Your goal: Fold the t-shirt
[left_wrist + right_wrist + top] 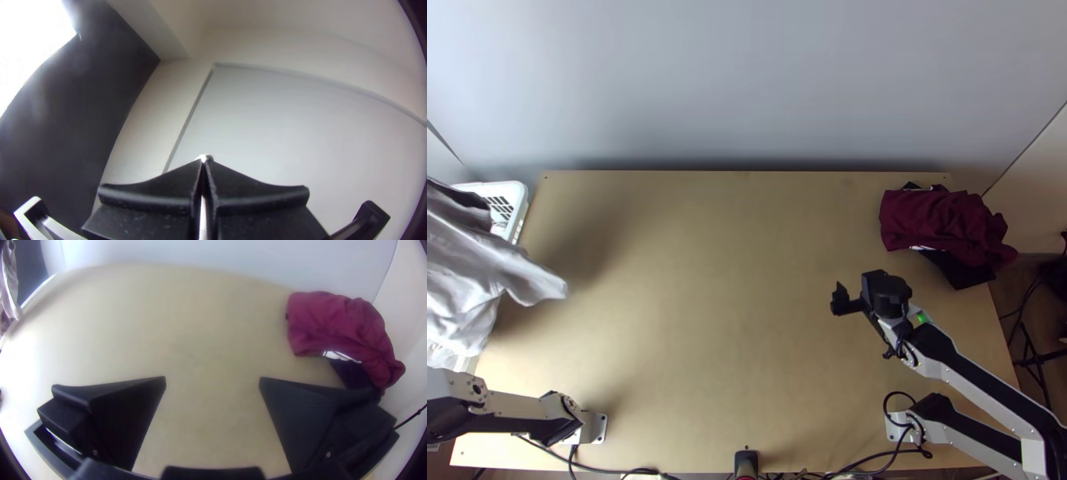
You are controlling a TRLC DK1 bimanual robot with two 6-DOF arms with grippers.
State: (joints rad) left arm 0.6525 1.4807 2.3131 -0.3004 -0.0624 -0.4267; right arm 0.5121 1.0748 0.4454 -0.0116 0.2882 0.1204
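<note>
A pale grey t-shirt (467,272) hangs loose and unfolded over the white basket (521,192), one corner reaching past the rim above the bench (731,320). We take this to be the shirt to fold. The fingers of the left gripper (203,161) are pressed together with a scrap of white at their tips; we judge it to be the shirt's fabric, pinched there so the garment can hang free of the basket. Which part they grip, we cannot tell.

Across the bench from the basket, the right gripper (212,381) has its fingers spread wide with nothing between them, probably held ready for a second edge. At the back corner farthest from the basket, a burgundy garment (939,220) lies rumpled on a black cloth (959,272), perhaps set aside to leave folding room. Next, we would lay the shirt flat beside the basket, watching that no hem snags its rim.
</note>
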